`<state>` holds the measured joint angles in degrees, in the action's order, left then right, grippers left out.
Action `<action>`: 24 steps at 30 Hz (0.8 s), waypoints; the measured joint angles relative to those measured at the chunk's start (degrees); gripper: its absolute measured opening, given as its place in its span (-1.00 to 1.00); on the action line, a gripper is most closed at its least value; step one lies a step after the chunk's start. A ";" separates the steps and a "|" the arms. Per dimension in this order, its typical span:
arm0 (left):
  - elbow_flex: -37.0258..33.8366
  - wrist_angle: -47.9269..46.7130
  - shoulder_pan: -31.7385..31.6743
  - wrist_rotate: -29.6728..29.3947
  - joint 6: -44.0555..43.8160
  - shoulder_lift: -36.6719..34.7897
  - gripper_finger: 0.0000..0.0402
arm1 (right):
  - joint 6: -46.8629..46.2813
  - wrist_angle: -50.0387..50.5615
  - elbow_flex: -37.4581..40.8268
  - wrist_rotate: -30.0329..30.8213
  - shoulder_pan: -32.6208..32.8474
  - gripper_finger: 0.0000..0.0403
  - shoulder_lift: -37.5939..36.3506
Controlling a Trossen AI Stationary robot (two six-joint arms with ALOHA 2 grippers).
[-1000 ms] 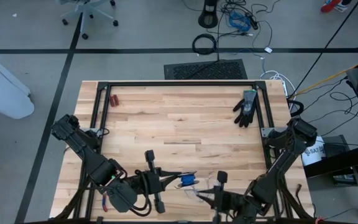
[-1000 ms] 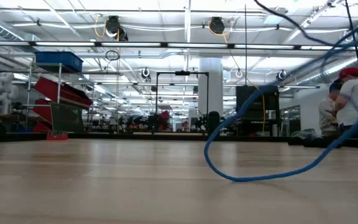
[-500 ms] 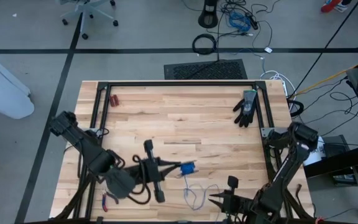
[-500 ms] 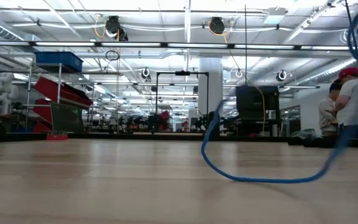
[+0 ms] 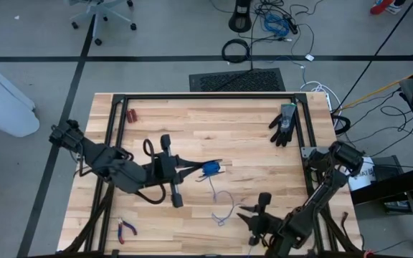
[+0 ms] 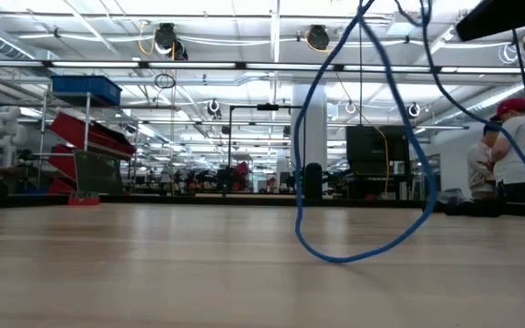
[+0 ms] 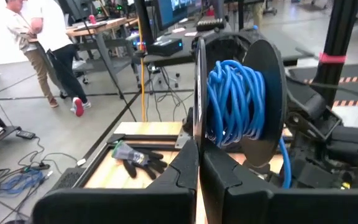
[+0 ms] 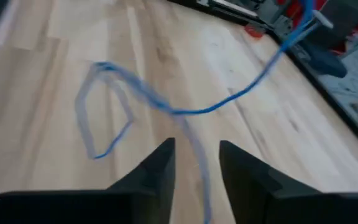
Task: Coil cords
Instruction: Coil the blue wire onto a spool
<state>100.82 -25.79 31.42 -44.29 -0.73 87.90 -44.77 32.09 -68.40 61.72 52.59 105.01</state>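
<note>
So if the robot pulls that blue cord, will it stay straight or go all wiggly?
Probably wiggly. The blue cord already sags in loose curls on the table, so it looks floppy. It seems thin and light, and it will likely drag and loop rather than hold its shape.

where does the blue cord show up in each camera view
high view: blue cord, wound bundle at table centre, loose tail trailing toward the right gripper.
low view: hanging loop touching the table.
left wrist view: coil just past the left gripper.
right wrist view: loose loop on the wood.
Shared landmark: black glove.
</note>
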 joint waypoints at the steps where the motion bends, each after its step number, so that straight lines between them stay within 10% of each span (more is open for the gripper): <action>1: 0.00 -0.69 -0.11 0.02 -0.01 0.02 -0.97 | 1.04 -0.16 0.00 -0.12 -0.77 -0.40 -0.01; 11: -0.04 -1.76 -0.68 0.04 -0.37 0.09 -0.97 | 2.01 -2.23 -0.02 -15.03 -8.33 -0.26 -0.09; 24: -0.04 -3.94 -0.55 -4.15 0.19 0.04 -0.97 | -9.89 0.87 -0.04 -14.17 -4.85 -0.97 0.68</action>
<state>100.77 -29.74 30.87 -48.45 -0.54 87.94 -54.66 32.96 -68.45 47.55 47.74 105.69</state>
